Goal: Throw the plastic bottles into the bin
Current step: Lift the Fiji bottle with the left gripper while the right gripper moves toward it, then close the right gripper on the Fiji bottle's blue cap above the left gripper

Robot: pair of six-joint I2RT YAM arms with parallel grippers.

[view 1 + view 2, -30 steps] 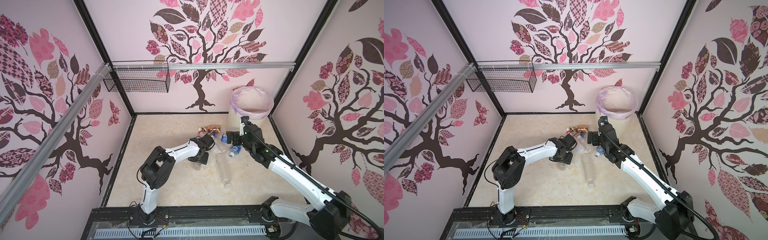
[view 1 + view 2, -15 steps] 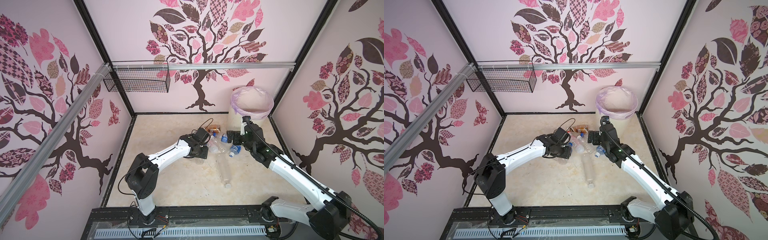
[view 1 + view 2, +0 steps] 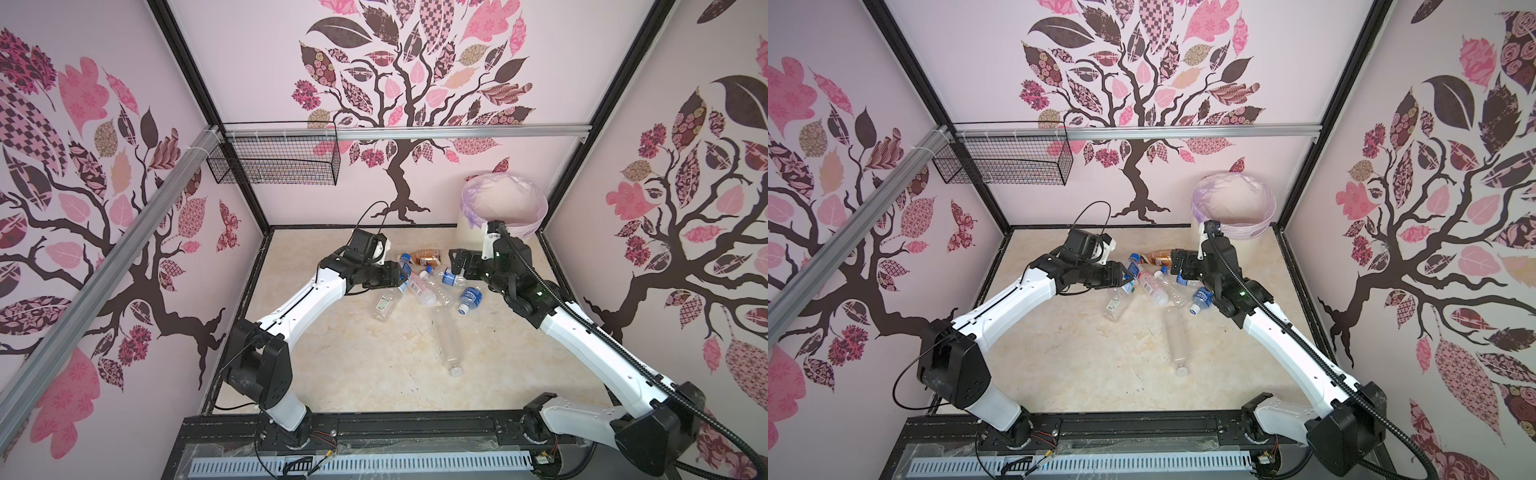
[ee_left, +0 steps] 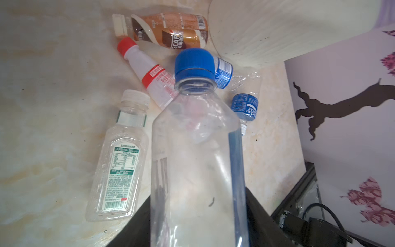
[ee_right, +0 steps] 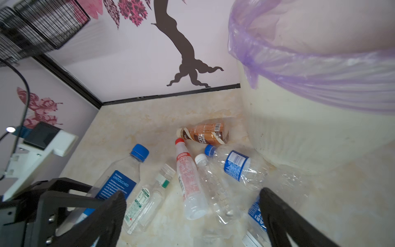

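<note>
Since the left tool [image 3: 402,277] has its jaws pressed on both sides of the blue-capped bottle [image 4: 196,149], low on the clear body with the cap pointing away from the wrist, we judge the step in hand to be the pick-up of this one bottle, with the carry to the bin [image 3: 467,232] not yet begun. The bin stands across the pile from this tool, in the back corner just behind the right tool [image 3: 459,264], with its lilac bag [image 5: 320,81] folded over the rim.

The right tool hangs with its jaws wide and nothing between them, above the other plastic bottles [image 3: 424,291] lying on the counter [image 4: 42,107]. Beneath it we see a crushed blue-labelled bottle [image 5: 237,164], a slim white-capped bottle [image 5: 213,192] and a red-capped bottle [image 5: 186,181]. Beyond its tips a brown coffee bottle [image 5: 205,134] lies near the foot of the bin. A square green-labelled bottle [image 4: 119,162] lies just beside the left tool's catch. One long clear bottle [image 3: 446,345] lies well apart, back toward the arm bases.

Next, we think the left tool must keep its bottle clear of the neighbours and pass it to the right tool, which closes on it. The right tool stands close by, so the two will need to meet with care. The thin body may flex in the grip, so we would pass it gently
</note>
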